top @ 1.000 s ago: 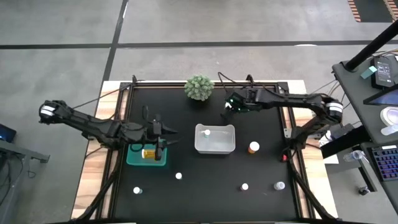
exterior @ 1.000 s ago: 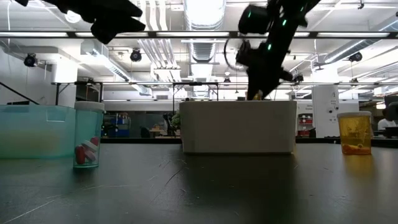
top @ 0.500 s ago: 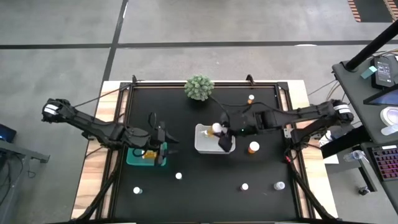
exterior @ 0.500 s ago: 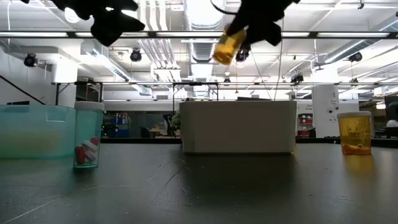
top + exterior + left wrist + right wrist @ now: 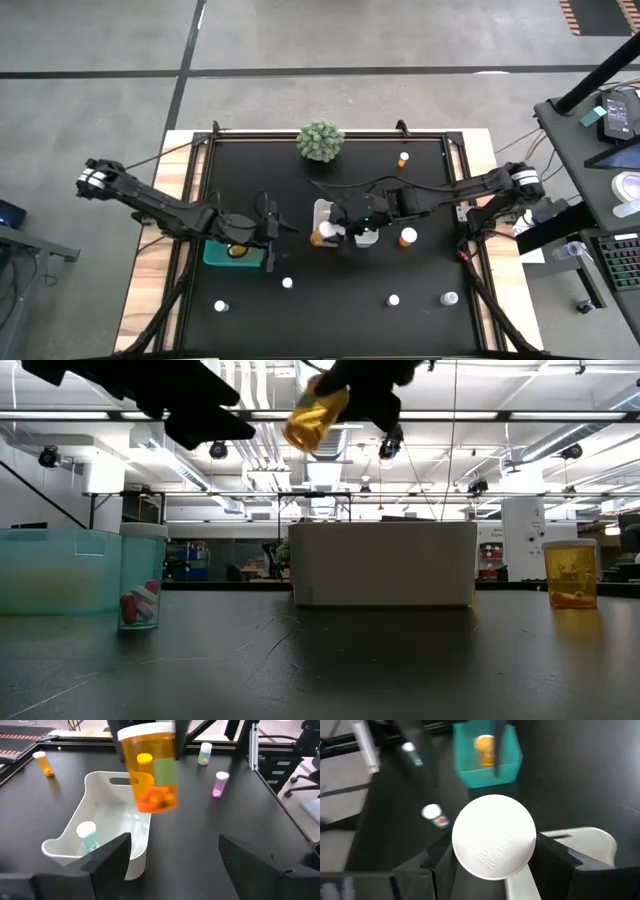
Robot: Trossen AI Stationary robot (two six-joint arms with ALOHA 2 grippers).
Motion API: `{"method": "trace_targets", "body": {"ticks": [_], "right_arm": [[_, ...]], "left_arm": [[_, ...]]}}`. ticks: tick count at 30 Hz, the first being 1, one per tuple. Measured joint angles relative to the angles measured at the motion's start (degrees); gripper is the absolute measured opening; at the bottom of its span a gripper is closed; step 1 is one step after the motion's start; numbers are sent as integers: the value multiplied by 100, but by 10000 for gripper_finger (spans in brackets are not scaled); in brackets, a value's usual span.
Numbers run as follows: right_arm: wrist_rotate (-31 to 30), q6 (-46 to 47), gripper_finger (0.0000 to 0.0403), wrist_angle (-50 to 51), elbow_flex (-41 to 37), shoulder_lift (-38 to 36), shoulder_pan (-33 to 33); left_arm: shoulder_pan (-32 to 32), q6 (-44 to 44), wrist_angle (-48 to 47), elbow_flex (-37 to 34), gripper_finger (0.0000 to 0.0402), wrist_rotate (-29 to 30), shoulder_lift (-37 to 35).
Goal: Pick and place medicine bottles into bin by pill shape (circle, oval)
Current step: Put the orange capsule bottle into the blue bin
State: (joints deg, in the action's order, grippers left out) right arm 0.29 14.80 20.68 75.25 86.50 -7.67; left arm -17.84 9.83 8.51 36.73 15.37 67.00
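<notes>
While right tool [image 5: 335,232] grips amber bottle [image 5: 322,237] over white bin's edge [image 5: 318,208], left tool [image 5: 272,228] gapes.

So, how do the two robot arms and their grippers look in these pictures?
Both arms are dark, slim and jointed, each with a white band at the outer joint and thin black cables alongside. The left gripper and right gripper have dark, broad, flat fingers. A small green light glows near the right wrist.

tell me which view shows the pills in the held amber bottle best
The left wrist view: the amber bottle faces it side-on, pills visible inside. The right wrist view shows only its white cap, the low view a tilted side, the high view a small spot beside the white bin.
</notes>
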Motion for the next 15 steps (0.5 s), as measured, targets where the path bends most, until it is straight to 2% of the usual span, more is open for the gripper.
{"method": "trace_targets", "body": {"ticks": [2, 8, 15], "right_arm": [[176, -176, 201, -13, 137, 92, -30], [191, -696, 201, 8, 458, 302, -130], [194, -989, 201, 30, 515, 319, -119]], "left_arm": [[4, 12, 215, 9, 286, -44, 116], [-7, 140, 643, -20, 286, -313, 382], [-1, 161, 1145, -33, 286, -316, 585]]}}
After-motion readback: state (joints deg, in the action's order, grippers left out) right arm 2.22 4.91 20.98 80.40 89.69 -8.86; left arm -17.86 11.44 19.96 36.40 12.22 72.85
